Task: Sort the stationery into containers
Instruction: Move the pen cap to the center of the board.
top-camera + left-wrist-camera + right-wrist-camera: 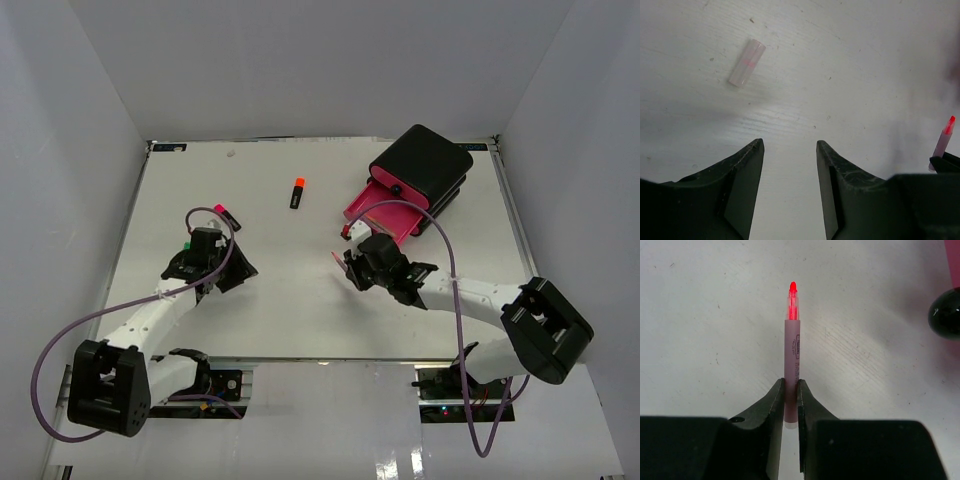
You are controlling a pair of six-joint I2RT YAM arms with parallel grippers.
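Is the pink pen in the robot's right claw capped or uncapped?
Uncapped: the pink pen, clamped in the right gripper, shows its bare red tip.

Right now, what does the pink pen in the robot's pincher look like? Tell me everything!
The pink pen is slim, with a pale pink, plastic-looking barrel carrying a small dark printed label. Its uncapped front has a clear collar and a bright red pointed tip. The right gripper is shut on its back end, both fingers pressing its sides, so it points straight out over the white table. Nothing else is seen touching it.
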